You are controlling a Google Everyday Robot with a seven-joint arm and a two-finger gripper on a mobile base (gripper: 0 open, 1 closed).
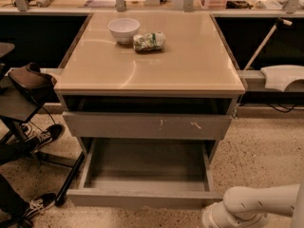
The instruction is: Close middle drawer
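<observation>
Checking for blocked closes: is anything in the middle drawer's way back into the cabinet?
Nothing visible: the middle drawer is empty, and its recess in the cabinet looks clear. The gripper is out of view; only the arm shows at lower right.

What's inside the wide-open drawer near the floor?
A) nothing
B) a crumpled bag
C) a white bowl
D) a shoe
A: the middle drawer shows only its bare grey floor; the bowl and bag sit on the cabinet top. The robot arm shows at lower right, its gripper out of view.
</observation>
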